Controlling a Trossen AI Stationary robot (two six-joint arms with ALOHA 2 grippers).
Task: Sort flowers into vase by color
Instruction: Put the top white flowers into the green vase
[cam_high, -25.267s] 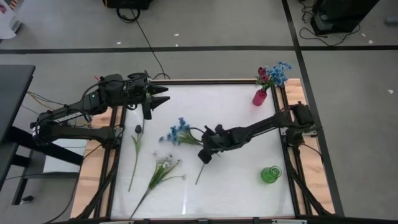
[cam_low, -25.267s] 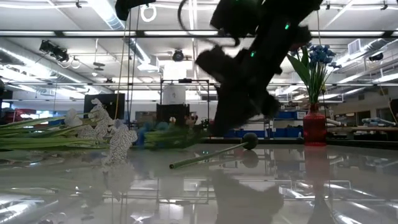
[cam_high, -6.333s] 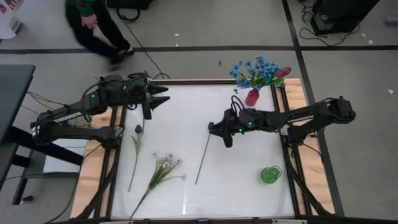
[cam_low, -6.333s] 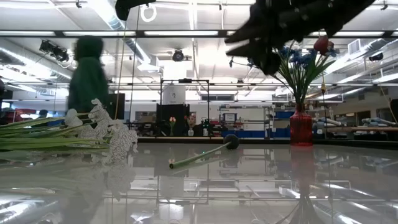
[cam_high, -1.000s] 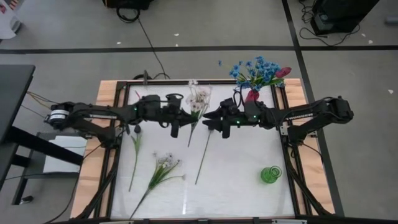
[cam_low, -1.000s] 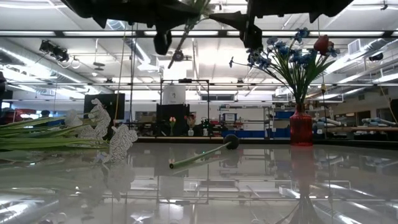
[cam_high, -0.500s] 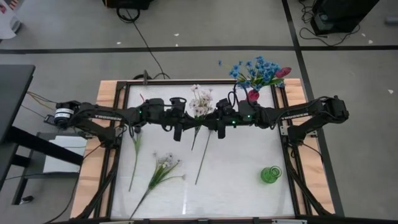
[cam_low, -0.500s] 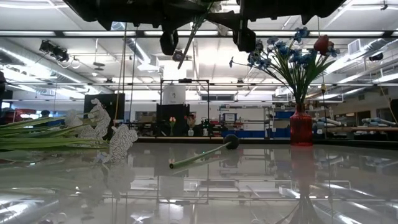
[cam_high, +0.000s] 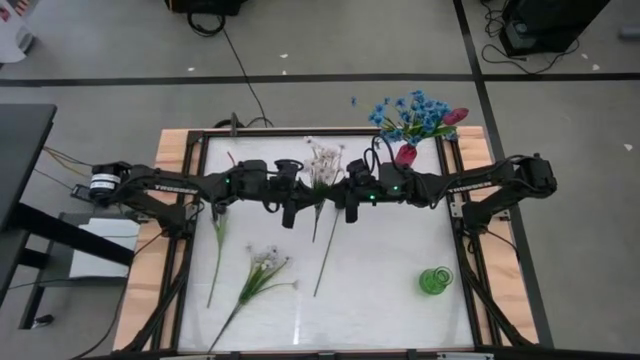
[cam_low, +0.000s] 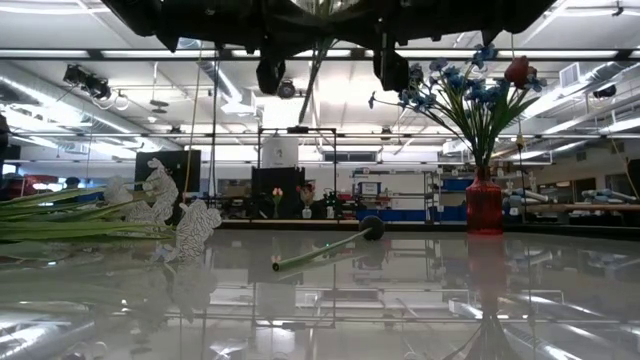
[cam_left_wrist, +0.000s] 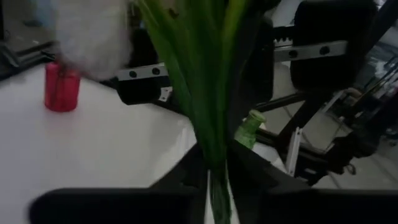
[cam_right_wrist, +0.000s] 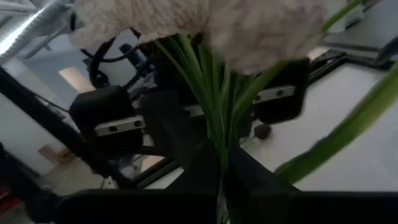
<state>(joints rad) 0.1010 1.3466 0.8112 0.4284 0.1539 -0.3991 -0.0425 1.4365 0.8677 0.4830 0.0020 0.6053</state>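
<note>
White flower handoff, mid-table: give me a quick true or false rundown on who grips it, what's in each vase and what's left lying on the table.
1. The right gripper is shut on the white flower. True.
2. The green vase holds blue flowers. False: it is empty; the blue flowers stand in the red vase.
3. Another white flower lies on the table. True.
4. Both arms are parked at the table's edges. False: they meet mid-table, the left gripper beside the right.
</note>
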